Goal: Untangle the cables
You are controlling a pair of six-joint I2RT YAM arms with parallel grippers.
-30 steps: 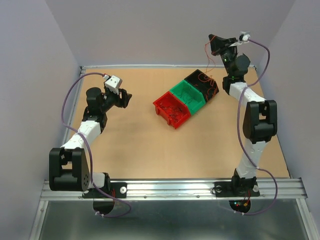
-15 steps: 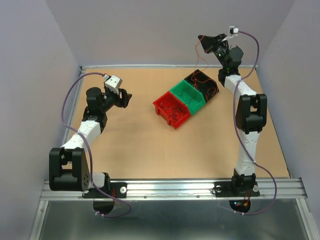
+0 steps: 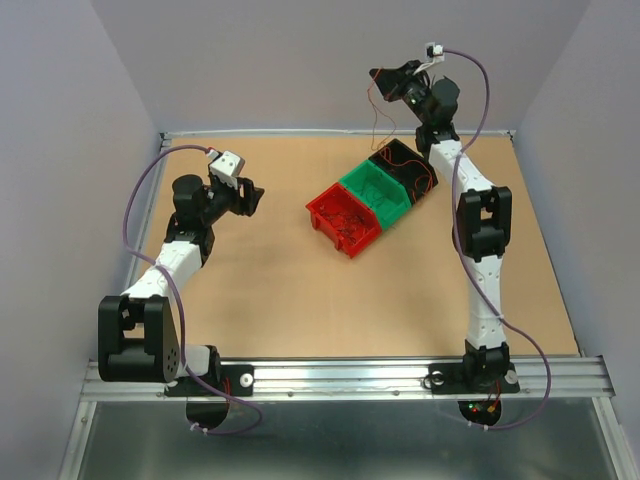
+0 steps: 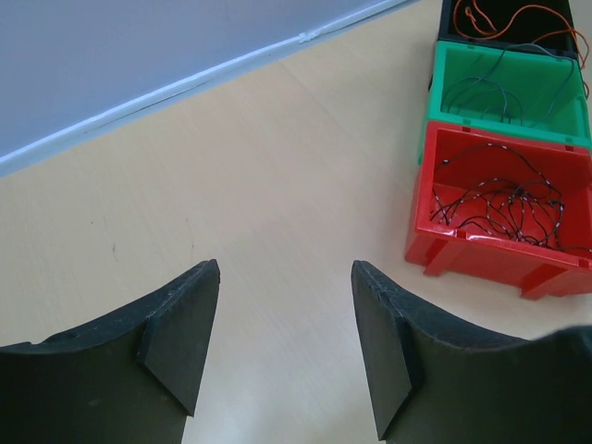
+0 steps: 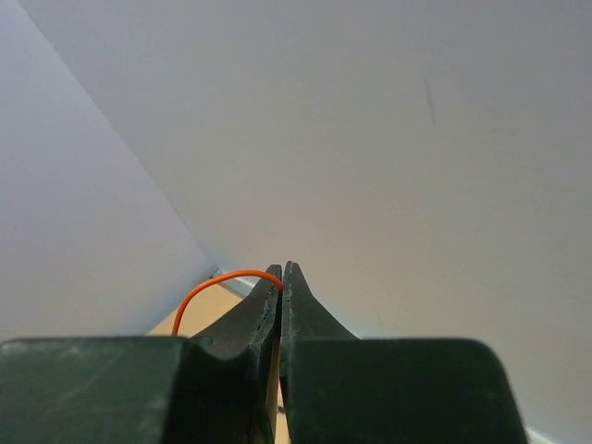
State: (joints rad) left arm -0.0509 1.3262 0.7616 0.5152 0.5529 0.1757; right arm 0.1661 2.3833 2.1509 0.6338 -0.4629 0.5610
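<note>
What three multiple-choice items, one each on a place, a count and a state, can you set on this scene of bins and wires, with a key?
1. Where is the right gripper, which pinches an orange wire?
A) inside a bin
B) up in the air beyond the black bin
C) resting on the left arm

2. How many bins stand in the row?
A) two
B) three
C) four

3. How is the left gripper?
A) open and empty
B) shut on a wire
C) shut on a bin

Key: B, the top view shows it high by the back wall; B, red, green and black sit side by side; A, its fingers stand apart over the table.
</note>
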